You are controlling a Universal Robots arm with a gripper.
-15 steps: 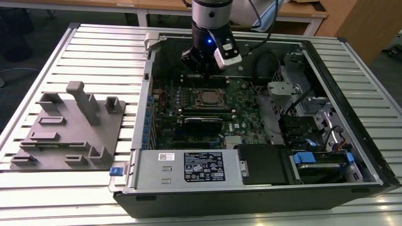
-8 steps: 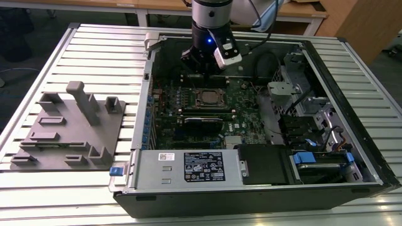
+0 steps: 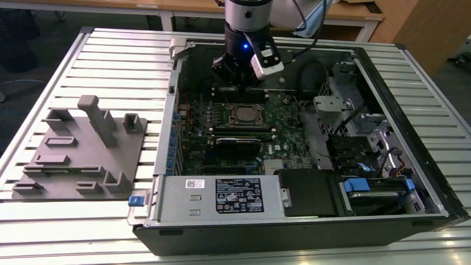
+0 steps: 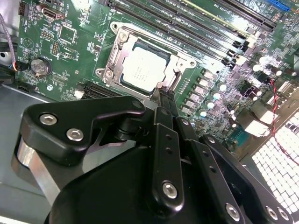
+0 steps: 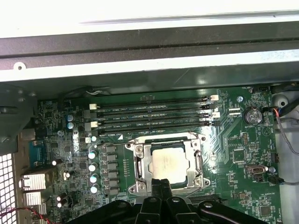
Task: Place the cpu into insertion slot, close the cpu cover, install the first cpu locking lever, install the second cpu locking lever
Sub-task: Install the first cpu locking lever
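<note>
- The cpu (image 4: 142, 70) is a flat square with a pale, matte silvery top. It sits down inside the insertion slot (image 3: 245, 115), near the middle of the green circuit board (image 5: 233, 154)
- The cpu cover (image 5: 141, 161) is a thin bright steel frame with stamped edges. It lies flat around the chip, whose top shows through its window
- The gripper (image 5: 161, 185) is black, with bolted linkages and silver screw heads. Its two narrow fingers are pressed together with nothing between them, and the tips hang at the socket's rim — I cannot tell whether they touch it
- Faint print shows on the chip top, too small to make out
- Four long black memory slots (image 5: 149, 112) with white end clips run parallel, just beside the socket; a round coin cell (image 5: 252, 115) sits further along the board
- The computer case (image 3: 434, 182) is open, black and grey sheet metal, and carries a black-and-white label (image 3: 239, 195) on its silver box
- A grey moulded fixture plate (image 3: 77, 149) lies on the ribbed metal table (image 3: 44, 232), at the exterior view's left, well apart from the case
</note>
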